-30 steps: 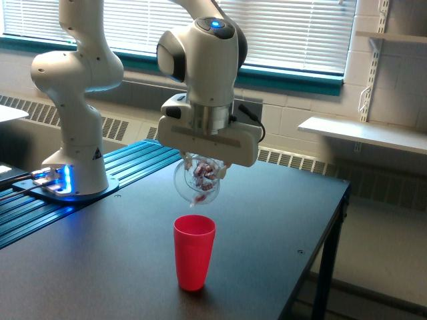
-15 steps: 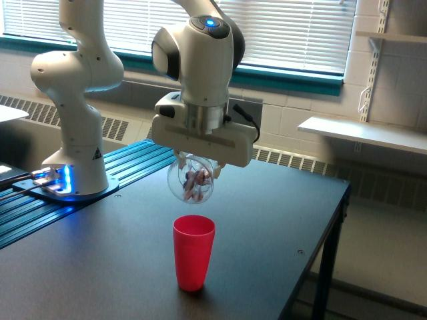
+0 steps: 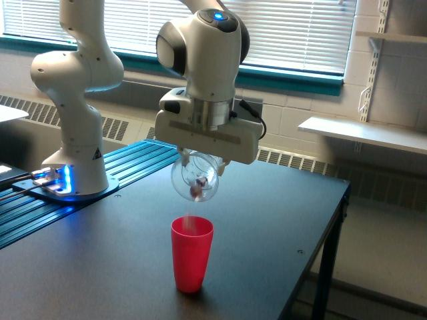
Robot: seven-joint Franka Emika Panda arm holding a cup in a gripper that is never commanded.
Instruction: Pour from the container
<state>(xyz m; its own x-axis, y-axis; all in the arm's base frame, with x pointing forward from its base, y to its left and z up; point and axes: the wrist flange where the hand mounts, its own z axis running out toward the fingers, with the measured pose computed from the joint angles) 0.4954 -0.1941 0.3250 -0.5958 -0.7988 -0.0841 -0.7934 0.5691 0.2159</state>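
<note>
Directly below the tool [image 3: 200,162], clamped on the container [image 3: 195,179], tipped above the red cup [image 3: 191,253] on the bench [image 3: 267,227]. Mostly poured; few reddish bits [image 3: 198,188] left inside.

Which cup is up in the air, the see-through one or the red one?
The clear round see-through cup is. The robot's claw holds it above the table, while the red plastic cup stands upright on the dark tabletop below it.
</note>
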